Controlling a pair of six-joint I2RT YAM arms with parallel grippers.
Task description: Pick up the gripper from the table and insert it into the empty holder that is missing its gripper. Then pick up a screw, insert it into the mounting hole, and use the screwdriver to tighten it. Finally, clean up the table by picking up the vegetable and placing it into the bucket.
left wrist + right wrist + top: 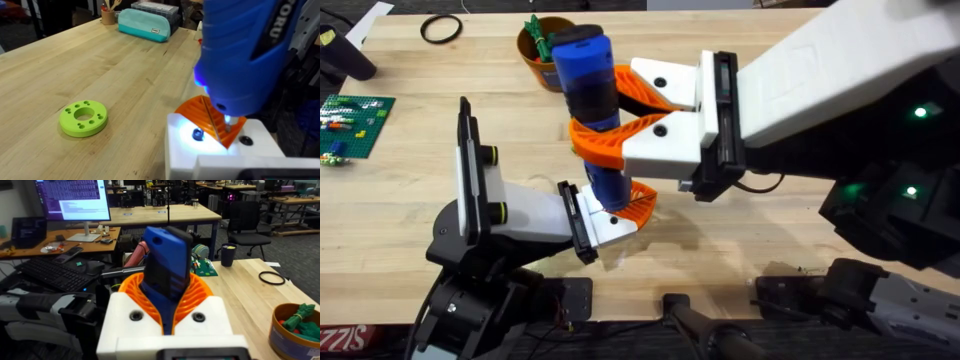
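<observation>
1. Looking down on the counter (400, 215), I see pale wood carrying everything, both arms meeting near its middle.
2. My right gripper (620, 115) — the big white arm with curved orange fingers — has its jaws pinching the screwdriver (588, 75), which stands nearly upright.
3. My left gripper (625, 215) sits just below it; both fingers are mounted, and its jaws stand closed.
4. The screwdriver's tip, in the left wrist view, comes down onto the holder (200, 145), with a blue glow around the contact point.
5. The bucket (535, 50) stands just behind the screwdriver — the green vegetable (538, 42) already lies inside it.
6. The gripper (638, 207), the small orange ribbed finger, sits in the holder at the left arm's tip.
7. A green ring-shaped disc (83, 118) lies flat on the counter, well apart from the holder.
8. A thin black ring (441, 29) rests at the far edge.
</observation>
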